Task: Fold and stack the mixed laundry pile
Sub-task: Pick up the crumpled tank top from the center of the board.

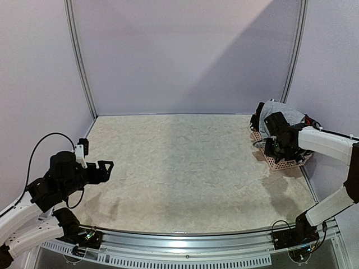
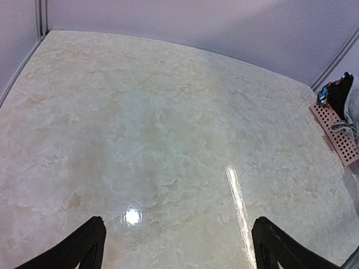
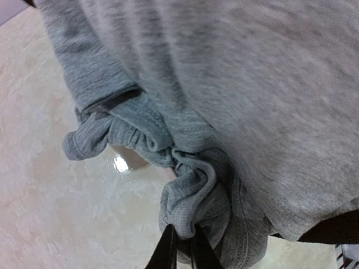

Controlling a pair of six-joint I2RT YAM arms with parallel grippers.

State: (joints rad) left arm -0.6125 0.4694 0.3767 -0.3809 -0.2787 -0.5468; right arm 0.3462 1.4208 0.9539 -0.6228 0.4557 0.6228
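Grey knit garment (image 3: 235,84) tops the mixed laundry pile (image 1: 287,115) in the pink perforated plastic basket (image 1: 280,164) at the beige marbled table's (image 1: 185,168) far-right edge. Right gripper (image 3: 182,249) pinches its bunched hem, probably to pull it out. Left gripper (image 2: 178,238) gapes wide, empty, near the left edge.

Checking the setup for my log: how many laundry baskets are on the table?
1: the pink basket at the table's right edge, heaped with laundry. Nearly all the table shows, so a hidden second one is unlikely.
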